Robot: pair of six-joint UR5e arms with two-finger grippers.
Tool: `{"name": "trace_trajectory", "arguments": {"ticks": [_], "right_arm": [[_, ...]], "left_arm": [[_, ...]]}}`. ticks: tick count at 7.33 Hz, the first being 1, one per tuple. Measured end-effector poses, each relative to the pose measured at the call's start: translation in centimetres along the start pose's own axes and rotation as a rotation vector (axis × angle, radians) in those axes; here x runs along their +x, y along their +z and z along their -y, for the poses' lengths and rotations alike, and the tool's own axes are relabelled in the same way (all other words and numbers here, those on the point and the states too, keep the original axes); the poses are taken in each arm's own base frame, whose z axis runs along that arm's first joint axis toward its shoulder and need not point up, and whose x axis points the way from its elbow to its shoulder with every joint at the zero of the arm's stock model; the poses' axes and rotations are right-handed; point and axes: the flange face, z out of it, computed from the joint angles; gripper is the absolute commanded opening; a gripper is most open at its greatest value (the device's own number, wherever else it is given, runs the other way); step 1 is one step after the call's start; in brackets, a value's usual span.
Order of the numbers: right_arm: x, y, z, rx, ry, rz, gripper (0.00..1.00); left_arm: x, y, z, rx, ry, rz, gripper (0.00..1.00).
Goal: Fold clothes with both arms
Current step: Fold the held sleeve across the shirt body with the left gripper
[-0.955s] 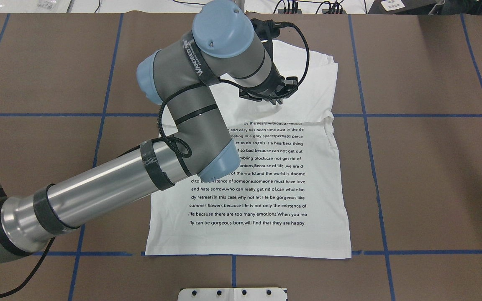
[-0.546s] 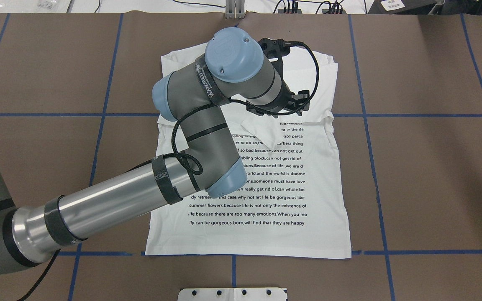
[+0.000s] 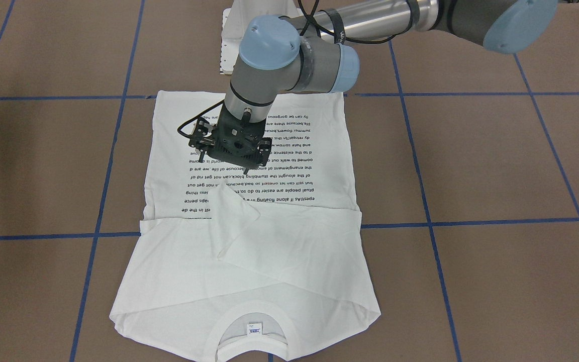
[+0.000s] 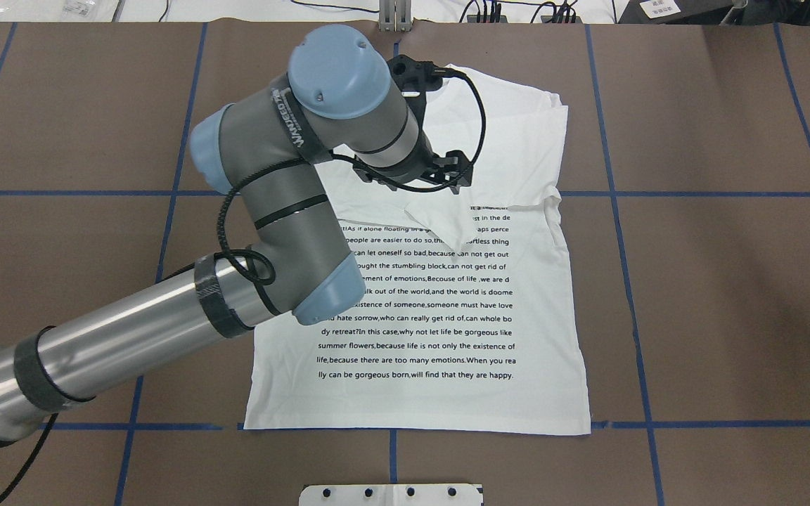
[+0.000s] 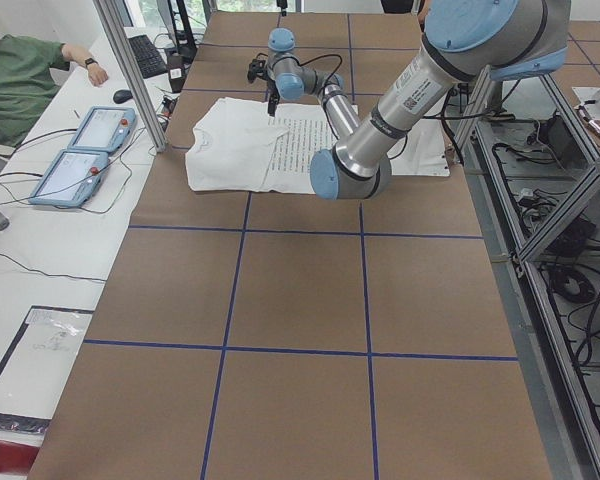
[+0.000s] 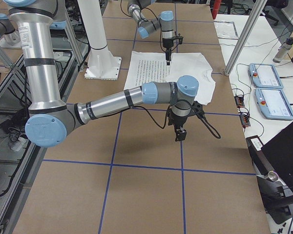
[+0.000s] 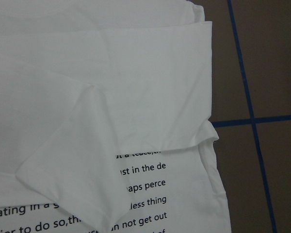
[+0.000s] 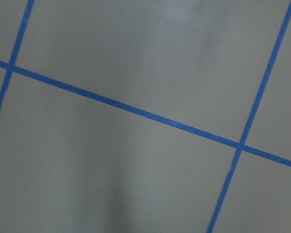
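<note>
Midway between the side edges of the tabletop (image 4: 728,281), your left tool (image 3: 243,168) hangs over the shirt (image 3: 289,241); it is open and empty.

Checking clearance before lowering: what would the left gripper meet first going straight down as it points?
The T-shirt, probably its printed text near the folded sleeve; nothing shows between, though how high the left gripper hangs is unclear.
</note>
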Motion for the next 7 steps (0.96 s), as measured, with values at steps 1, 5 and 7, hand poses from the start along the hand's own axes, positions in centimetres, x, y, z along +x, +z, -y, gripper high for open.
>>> {"name": "trace_trajectory", "arguments": {"ticks": [1,5,7], "right_arm": [[-4.5,0.1,1.9,0.013,0.030,0.008,1.00],[-27.3,3.6,7.3,0.081,0.087,-0.044,1.00],[-37.1,5.7,9.8,0.100,0.078,-0.070,0.99]], "left_arm": [[-4.1,-1.9,0.5,-0.011,0.047,0.026,1.00],[-19.4,-7.4,3.7,-0.025,0.232,0.099,1.00],[-26.5,-9.9,4.7,-0.045,0.326,0.114,1.00]]}}
